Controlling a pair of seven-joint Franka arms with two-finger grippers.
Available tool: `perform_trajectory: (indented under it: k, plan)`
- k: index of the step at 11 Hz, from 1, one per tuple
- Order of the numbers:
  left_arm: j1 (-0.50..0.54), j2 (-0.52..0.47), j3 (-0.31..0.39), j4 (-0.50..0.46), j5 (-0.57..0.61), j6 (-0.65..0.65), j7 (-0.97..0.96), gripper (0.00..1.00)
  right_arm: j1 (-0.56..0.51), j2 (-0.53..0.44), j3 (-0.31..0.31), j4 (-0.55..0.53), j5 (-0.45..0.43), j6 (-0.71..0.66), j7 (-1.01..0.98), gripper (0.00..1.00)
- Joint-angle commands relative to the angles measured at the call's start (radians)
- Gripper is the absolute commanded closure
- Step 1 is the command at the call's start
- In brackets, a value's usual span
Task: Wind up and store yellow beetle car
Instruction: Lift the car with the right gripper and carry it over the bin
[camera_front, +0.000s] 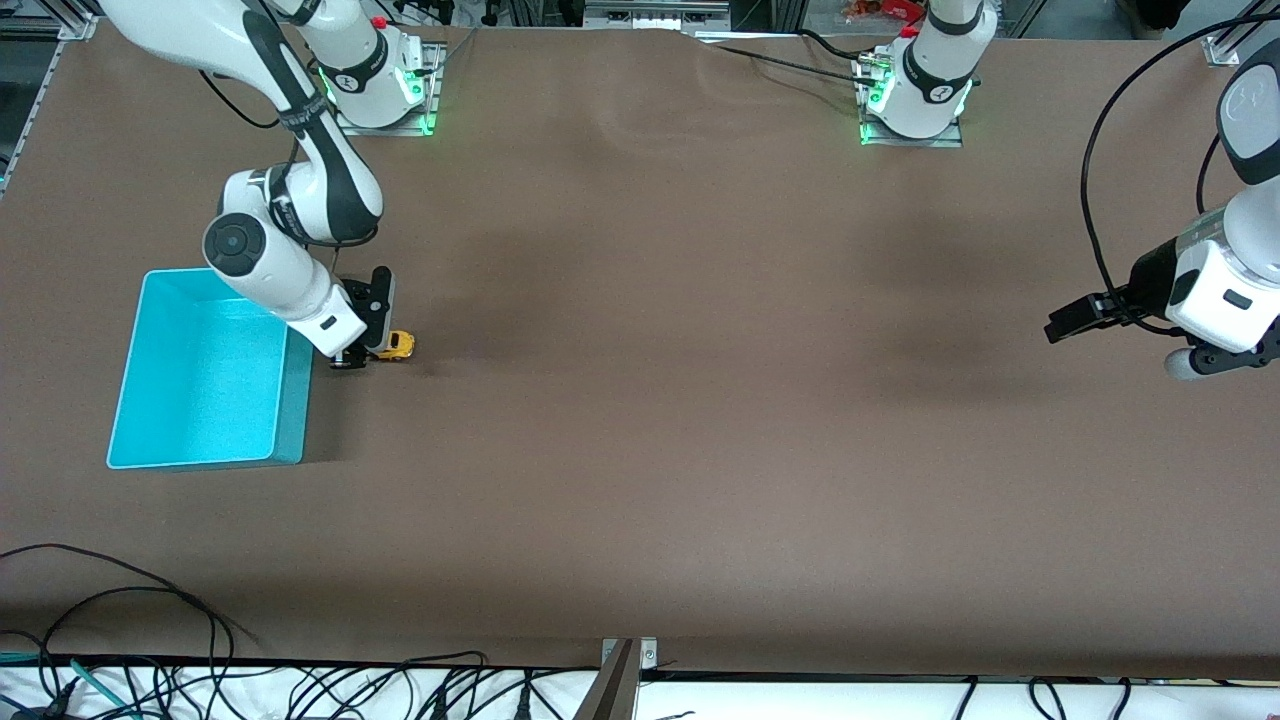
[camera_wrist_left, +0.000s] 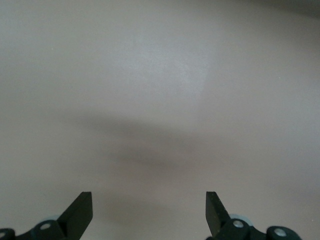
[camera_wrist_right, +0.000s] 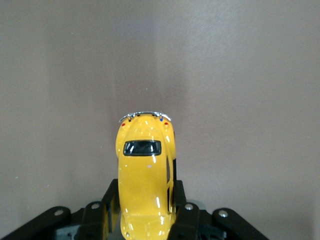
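Note:
The yellow beetle car (camera_front: 398, 345) is a tiny rounded toy with dark windows, low at the brown table beside the turquoise bin (camera_front: 160, 380), on the side toward the left arm's end. My right gripper (camera_front: 365, 345) is shut on the car. In the right wrist view the car (camera_wrist_right: 146, 170) sits between the two black fingers (camera_wrist_right: 111, 200), pressed on both sides, its chrome bumper pointing away from the wrist. My left gripper (camera_front: 1062, 322) waits open and empty above the table at the left arm's end; its wrist view shows its fingertips (camera_wrist_left: 80, 210) wide apart over bare table.
The turquoise bin is open on top and nothing shows inside it. Cables (camera_front: 150, 660) lie along the table's edge nearest the front camera. The brown table mat (camera_front: 700, 400) spreads wide between the two arms.

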Motion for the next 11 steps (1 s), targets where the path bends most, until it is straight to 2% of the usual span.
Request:
perform_trajectory:
  k: [1, 5, 6, 7, 9, 11]
  plan:
    - [0.004, 0.014, 0.002, 0.036, -0.012, -0.004, 0.090, 0.00, -0.008, -0.124, 0.016, 0.003, 0.004, -0.116, -0.004, 1.00]
    - [0.008, 0.014, 0.003, 0.026, -0.014, -0.005, 0.098, 0.00, -0.011, -0.248, 0.011, 0.073, 0.005, -0.330, -0.011, 1.00]
    - [0.008, 0.014, 0.003, 0.025, -0.014, -0.005, 0.098, 0.00, -0.011, -0.271, -0.008, 0.101, 0.002, -0.387, -0.017, 1.00]
    - [0.008, 0.014, 0.003, 0.025, -0.014, -0.005, 0.098, 0.00, -0.011, -0.273, -0.034, 0.139, 0.004, -0.452, -0.055, 1.00]
    - [0.008, 0.014, 0.003, 0.023, -0.014, -0.005, 0.098, 0.00, -0.014, -0.259, -0.091, 0.203, 0.004, -0.498, -0.153, 1.00]
    - [0.008, 0.014, 0.002, 0.023, -0.014, -0.005, 0.098, 0.00, -0.017, -0.209, -0.186, 0.233, 0.004, -0.510, -0.282, 1.00]
